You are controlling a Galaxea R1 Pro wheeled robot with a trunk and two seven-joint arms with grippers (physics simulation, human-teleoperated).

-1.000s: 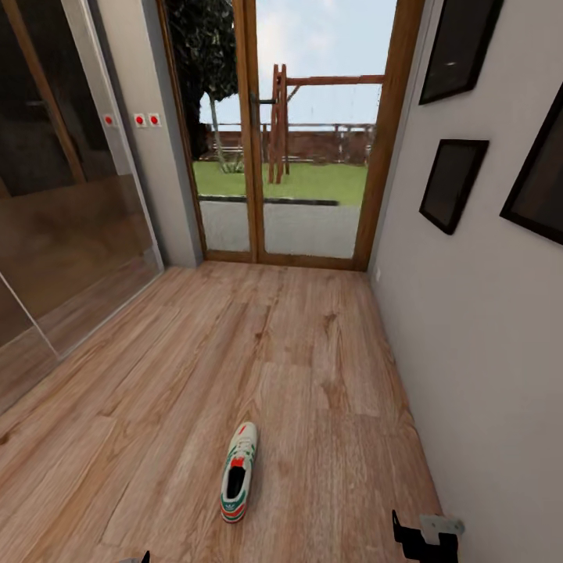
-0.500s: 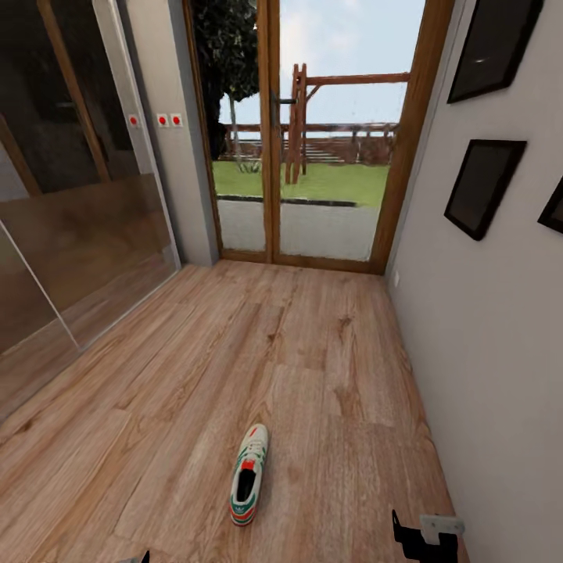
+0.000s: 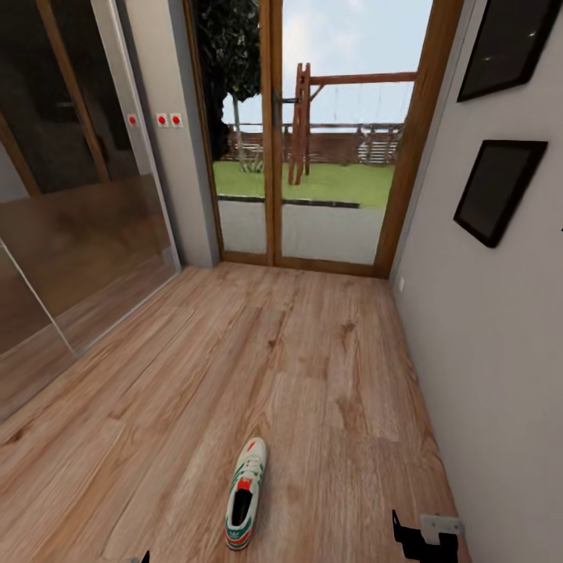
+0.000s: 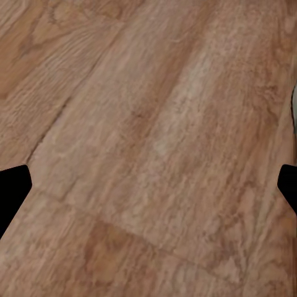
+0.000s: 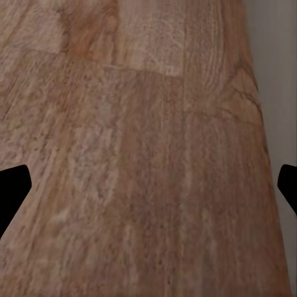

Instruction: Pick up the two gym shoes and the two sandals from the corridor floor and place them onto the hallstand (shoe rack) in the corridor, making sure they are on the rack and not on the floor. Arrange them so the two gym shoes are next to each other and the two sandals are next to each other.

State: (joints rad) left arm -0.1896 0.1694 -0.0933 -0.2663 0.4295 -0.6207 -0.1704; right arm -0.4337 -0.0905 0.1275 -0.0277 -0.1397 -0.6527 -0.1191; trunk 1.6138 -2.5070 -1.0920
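One gym shoe (image 3: 245,495), white with green stripes and a red-orange tongue patch, lies on the corridor floor (image 3: 313,367) near the lower middle of the head view, toe pointing towards the door. The other gym shoe, both sandals and the hallstand are out of view. My right gripper (image 3: 426,536) hangs low, right of the shoe and close to the wall. In its wrist view the right gripper (image 5: 148,185) is open over bare planks. My left gripper (image 4: 148,185) is also open over bare floor, and its tip (image 3: 141,557) peeks in left of the shoe.
A glazed wooden double door (image 3: 313,141) closes the corridor's far end. A grey wall with dark picture frames (image 3: 500,188) runs along the right. Glass panels (image 3: 70,234) line the left. Open plank floor lies between me and the door.
The whole picture has shifted: the camera turned slightly and moved forward, so the shoe sits a little lower in view. The shoe itself and both grippers have not moved.
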